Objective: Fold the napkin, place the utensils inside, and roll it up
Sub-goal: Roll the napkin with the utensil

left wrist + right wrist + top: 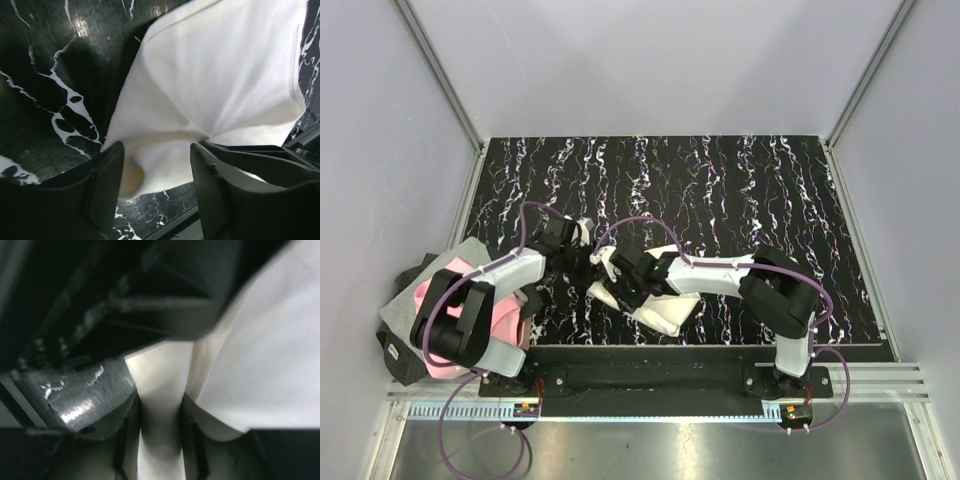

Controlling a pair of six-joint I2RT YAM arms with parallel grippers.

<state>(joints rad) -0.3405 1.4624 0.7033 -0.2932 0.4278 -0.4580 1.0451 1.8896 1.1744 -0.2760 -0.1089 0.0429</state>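
The cream napkin (661, 316) lies bunched near the table's front edge, between the two arms. My right gripper (620, 285) is shut on a fold of it; the right wrist view shows a strip of the napkin (270, 355) pinched between the gripper's (161, 415) fingers. My left gripper (582, 262) is open. In the left wrist view its fingers (107, 185) stand wide apart around the napkin's (225, 75) lower edge, with the gripper (156, 170) low over the table. The fork and the copper-brown utensil are out of view.
A pink and grey cloth (450, 310) lies heaped at the left edge, beside the left arm's base. The black marbled table (720, 190) stretches behind the arms. The two grippers are very close together; a dark grey part of the other arm (85, 395) fills the right wrist view's left.
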